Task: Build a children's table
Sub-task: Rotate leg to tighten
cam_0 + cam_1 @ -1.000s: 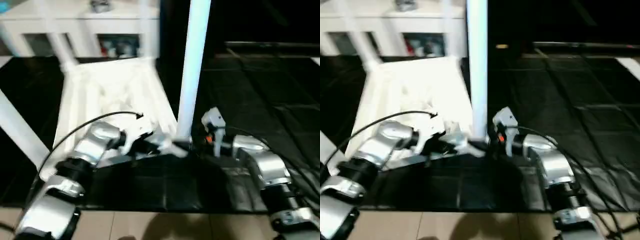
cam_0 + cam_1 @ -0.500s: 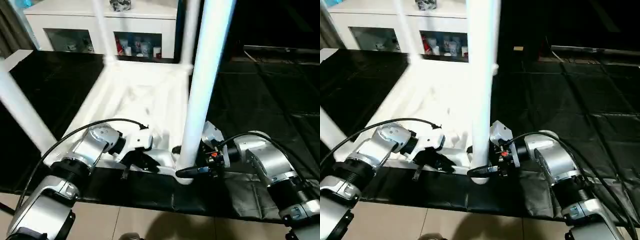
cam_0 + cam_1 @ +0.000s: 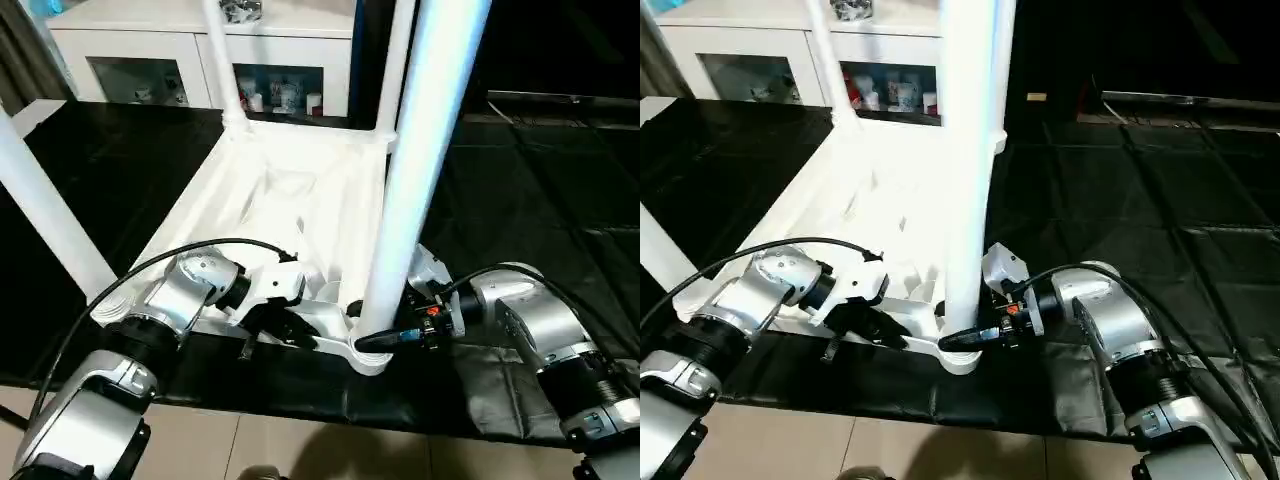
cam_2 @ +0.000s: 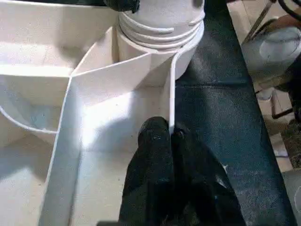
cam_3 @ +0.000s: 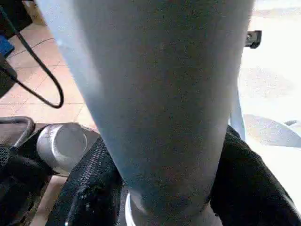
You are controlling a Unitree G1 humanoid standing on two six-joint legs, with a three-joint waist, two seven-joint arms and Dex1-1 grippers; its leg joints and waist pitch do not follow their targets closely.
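**Last leg standing in its socket, both grippers at the near corner**

The children's table lies upside down on the black mat, filling the middle of the head views, its ribbed underside up. Legs stand at its far corners and at lower left, and the near right leg rises through the centre of the frame from the corner socket.

The left gripper is pinched shut on the thin side wall of the tabletop, just beside that socket. The right gripper has its black fingers on either side of the leg's base, touching it, so it looks clamped on the leg.

What worries me: the leg appears to lean slightly, and if the right gripper twists or pushes while it is off-axis, the threads could bind or the leg could pop out. The left pinch is on a narrow edge; a hard turn could drag the tabletop across the mat or slip that grip off.

The left wrist view shows the ridged collar at the socket mouth, hard to make out in the head views. The head views show more of the leg and its tilt, while the right wrist view sees just the base between the pads.
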